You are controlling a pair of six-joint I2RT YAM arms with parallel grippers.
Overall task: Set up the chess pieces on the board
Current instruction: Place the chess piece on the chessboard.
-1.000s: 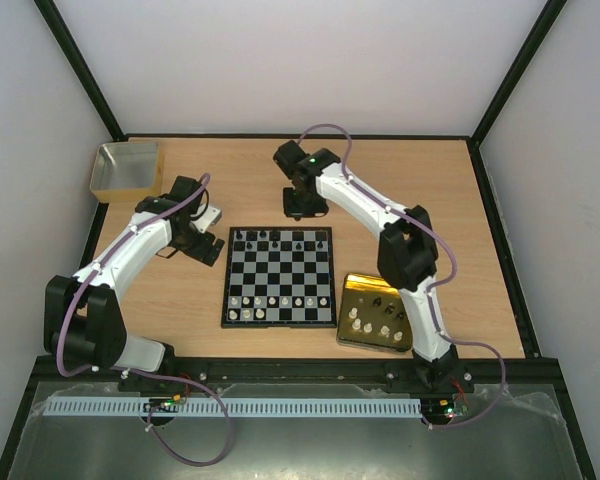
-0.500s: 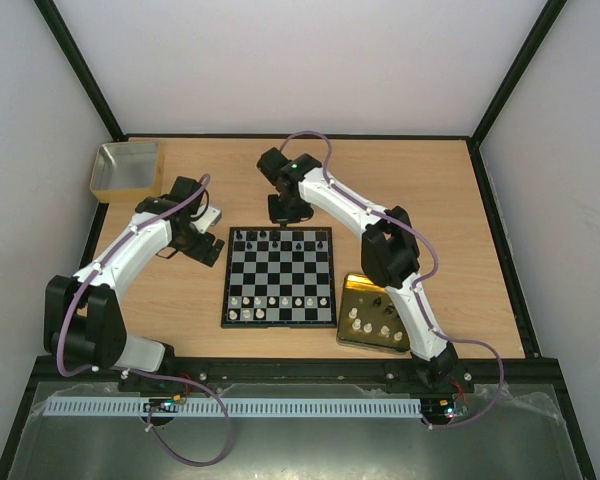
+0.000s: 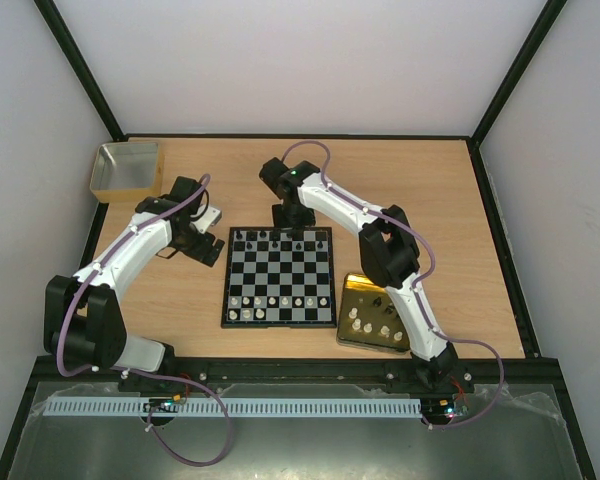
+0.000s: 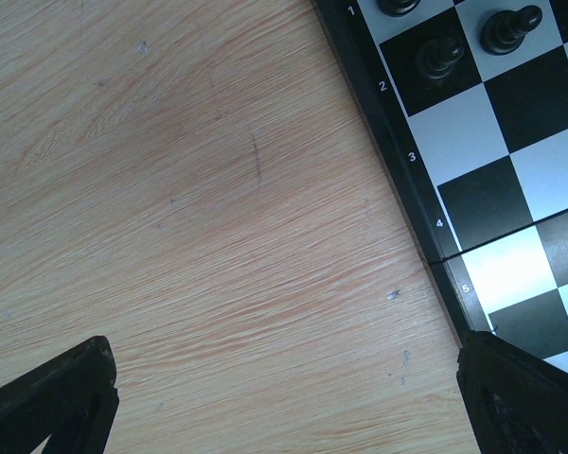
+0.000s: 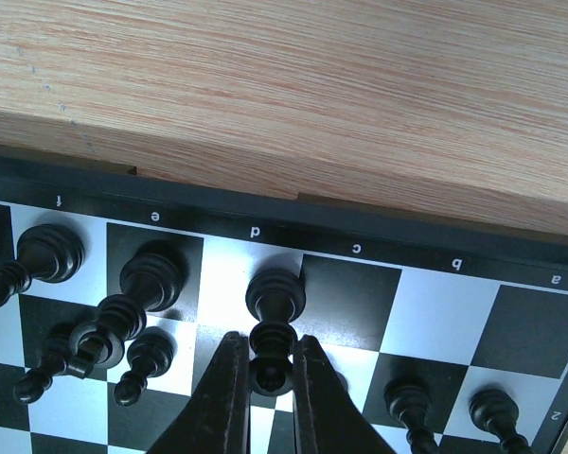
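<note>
Shifted left along the board's (image 5: 435, 305) far row, your right gripper (image 5: 270, 364) is pinching a black piece (image 5: 275, 298), so be centring it before releasing; left gripper (image 4: 284, 402) is gaping.

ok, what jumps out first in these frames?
The right gripper is shut on a black piece at the board's far edge, d file. Next, the gold tray right of the board, white pieces in it. The left gripper hangs open over the table.

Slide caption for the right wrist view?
Right gripper shut on a black chess piece at the board edge, d-file.
</note>
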